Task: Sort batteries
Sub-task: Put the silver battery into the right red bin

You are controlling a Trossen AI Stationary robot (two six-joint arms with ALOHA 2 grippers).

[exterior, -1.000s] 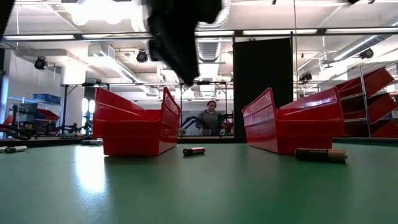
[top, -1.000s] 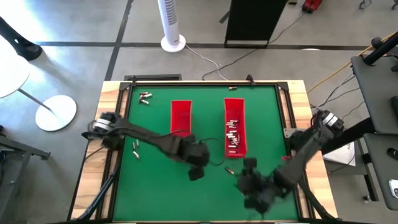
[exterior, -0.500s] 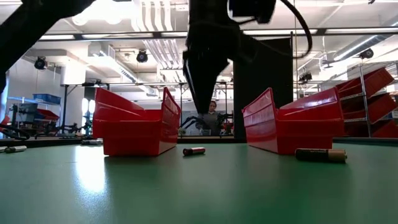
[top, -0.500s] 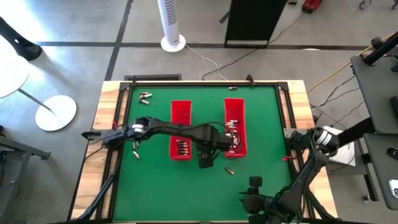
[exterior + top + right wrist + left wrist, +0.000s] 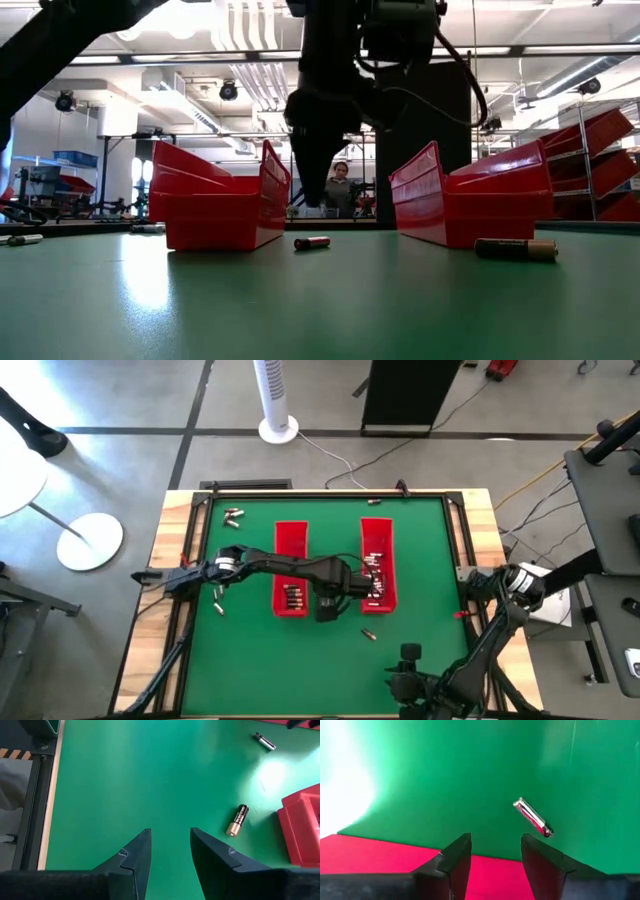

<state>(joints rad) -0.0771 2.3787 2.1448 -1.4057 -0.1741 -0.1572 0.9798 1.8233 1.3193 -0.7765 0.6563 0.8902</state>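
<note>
The batteries are small metal cylinders. Some lie in the left red tray [image 5: 291, 568], several in the right red tray [image 5: 378, 563], and loose ones lie near the far left corner [image 5: 233, 515], by the left edge [image 5: 217, 597] and toward the near edge [image 5: 368, 632]. My left gripper [image 5: 326, 610] hangs open between the trays, pointing down. Its wrist view shows the open fingers [image 5: 495, 845] above the mat with a silvery battery [image 5: 533, 817] just ahead of them. In the low view that gripper [image 5: 313, 195] stands above a lying battery [image 5: 312, 242]. My right gripper [image 5: 408, 652] waits open at the near edge.
The green mat [image 5: 250, 660] lies in a black frame on a wooden table. A gold-and-black battery [image 5: 236, 820] and a silvery one [image 5: 264, 741] lie ahead of my right gripper [image 5: 167, 850], beside a tray corner [image 5: 302, 827]. A person [image 5: 340, 187] sits beyond the table.
My left gripper has moved from near the mat's middle toward the far edge, into the gap between the trays, and has come down toward the lying battery. My right arm has drawn back toward the near right corner. The batteries have kept still.
</note>
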